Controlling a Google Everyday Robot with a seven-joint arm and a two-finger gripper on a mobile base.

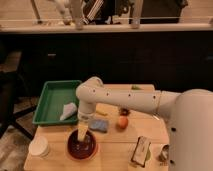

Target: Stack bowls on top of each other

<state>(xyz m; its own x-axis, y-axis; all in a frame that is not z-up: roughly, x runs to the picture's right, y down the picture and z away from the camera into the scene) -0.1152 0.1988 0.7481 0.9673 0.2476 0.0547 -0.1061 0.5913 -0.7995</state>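
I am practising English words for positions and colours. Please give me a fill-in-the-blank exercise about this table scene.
1. The gripper is directly above the dark maroon ____.
2. The tray at the table's back left is ____.
3. The white cup stack stands to the ____ of the maroon bowl.

Missing words: bowl; green; left

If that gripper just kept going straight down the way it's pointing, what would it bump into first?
The gripper points down over the dark maroon bowl near the table's front edge. Going straight on, it would probably meet the pale yellow object in that bowl first, though depth is hard to judge here.
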